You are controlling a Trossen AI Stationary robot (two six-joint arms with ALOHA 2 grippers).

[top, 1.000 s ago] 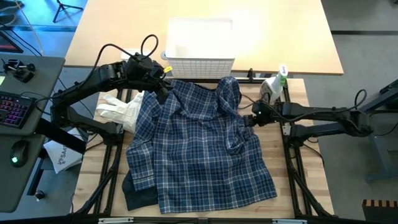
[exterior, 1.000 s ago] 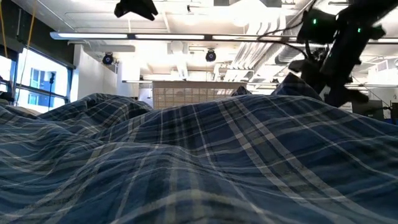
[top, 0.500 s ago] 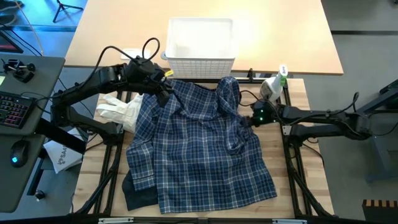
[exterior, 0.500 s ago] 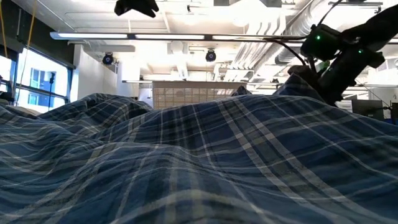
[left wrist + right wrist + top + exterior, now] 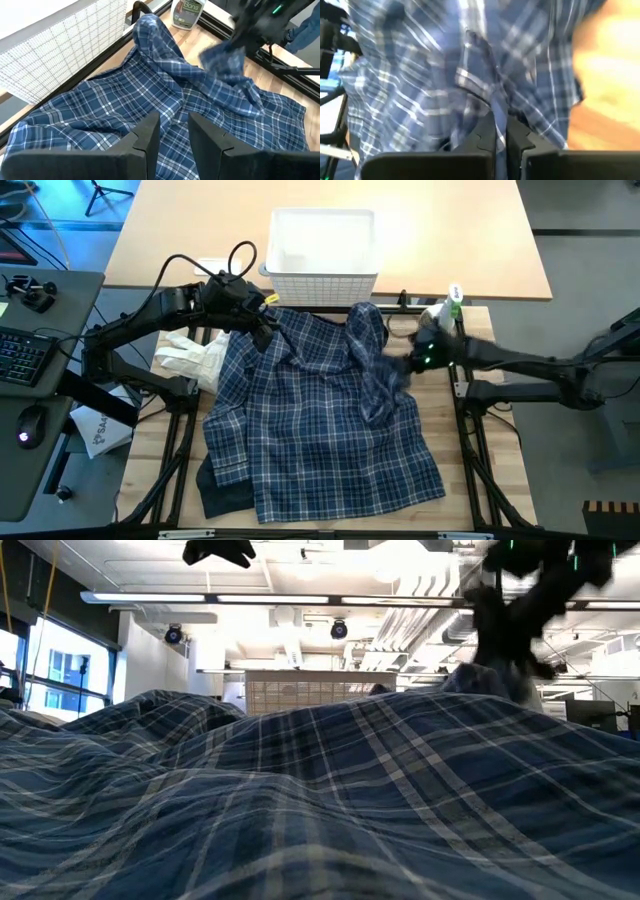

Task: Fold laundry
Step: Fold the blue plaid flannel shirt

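Overhead, shirt (image 5: pixel 320 420) spread mid-table, long axis back edge to front; right gripper (image 5: pixel 408 365) pinched on its right fold, left gripper (image 5: pixel 262 322) empty above the back-left corner. Low down — lifted cloth near the right edge. Wrist views: right clamped on plaid; left part open and empty above the shirt.

A blue-and-white plaid shirt (image 5: pixel 300 800) filled the whole lower half of the frame, its folds rising in soft ridges toward the middle. At the upper right a dark gripper (image 5: pixel 515 615) hung blurred above a raised peak of the cloth. At the top left a second dark gripper (image 5: pixel 220 552) showed against the ceiling. Behind the cloth, at centre, stood a white lattice basket (image 5: pixel 300 692), with ceiling lights above.
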